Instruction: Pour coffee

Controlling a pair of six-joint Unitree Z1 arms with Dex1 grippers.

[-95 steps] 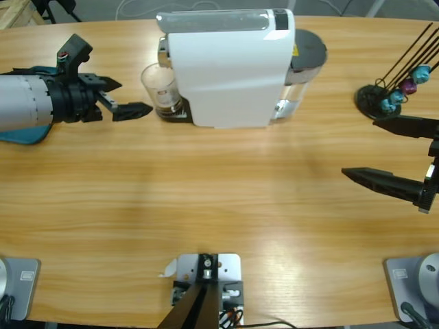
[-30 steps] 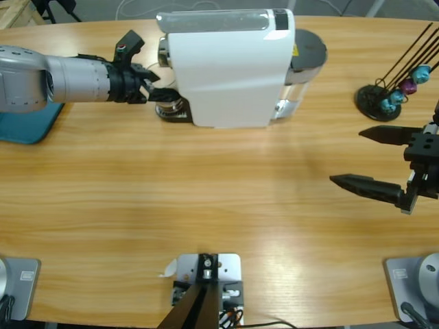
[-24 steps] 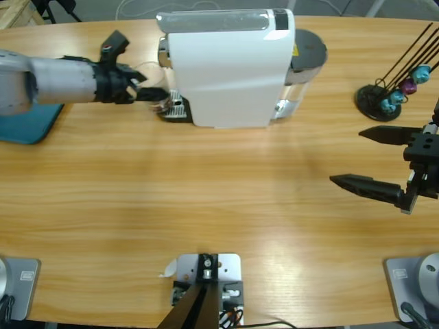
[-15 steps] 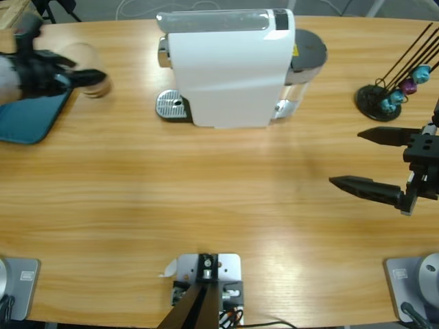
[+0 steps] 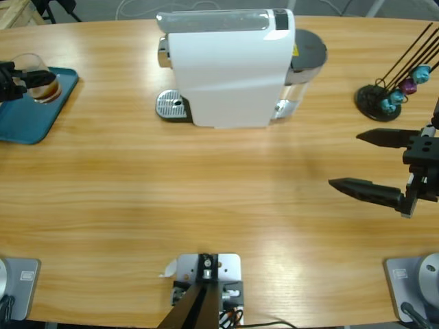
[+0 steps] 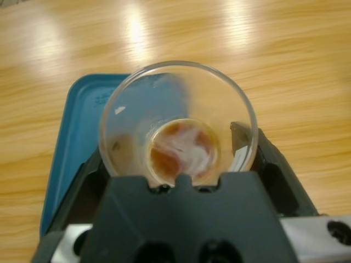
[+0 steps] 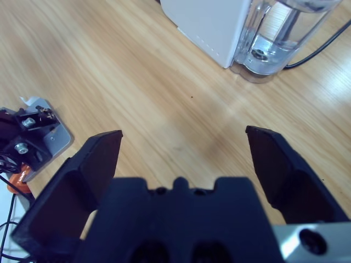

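Observation:
A small clear glass cup sits between the jaws of my left gripper, which is shut on it. Brownish coffee covers the cup's bottom. In the high view the cup hangs over the right part of a blue tray at the far left, with the left gripper reaching in from the picture's edge. My right gripper hovers open at the right side of the table, nothing between its jaws. The white coffee machine stands at the back, its round drip tray bare.
A black capsule stand with blue and purple capsules stands at the back right, close above the right gripper. The machine's clear water tank shows in the right wrist view. Bare wooden tabletop stretches between the arms.
The left gripper closed on the cup at the machine's drip tray, then carried it left across the table to above the blue tray. The right gripper has barely moved.

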